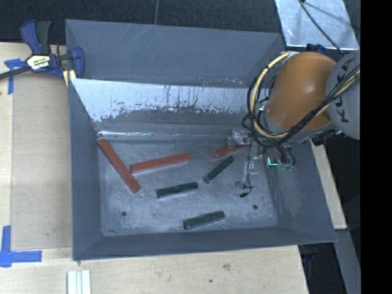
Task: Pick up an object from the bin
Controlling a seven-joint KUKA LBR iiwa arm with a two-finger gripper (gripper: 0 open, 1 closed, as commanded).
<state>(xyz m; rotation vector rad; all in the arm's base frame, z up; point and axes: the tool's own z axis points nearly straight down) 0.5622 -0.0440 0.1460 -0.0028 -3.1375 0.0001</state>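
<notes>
Centre the gripper over the slanted dark green stick just beside it — straddling its width, not its length (fingers' spread: cannot tell) — before lowering.

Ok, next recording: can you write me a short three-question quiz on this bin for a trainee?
1. How many dark green sticks lie in the bin?
2. True or false: the end effector hangs over the bin's left half.
3. Which stick lies nearest the end effector?
A) the long red stick by the left wall
B) the green stick by the front wall
C) the tilted green stick beside a short red one

Key: 1. three; 2. false, it is on the right side; 3. C
</notes>
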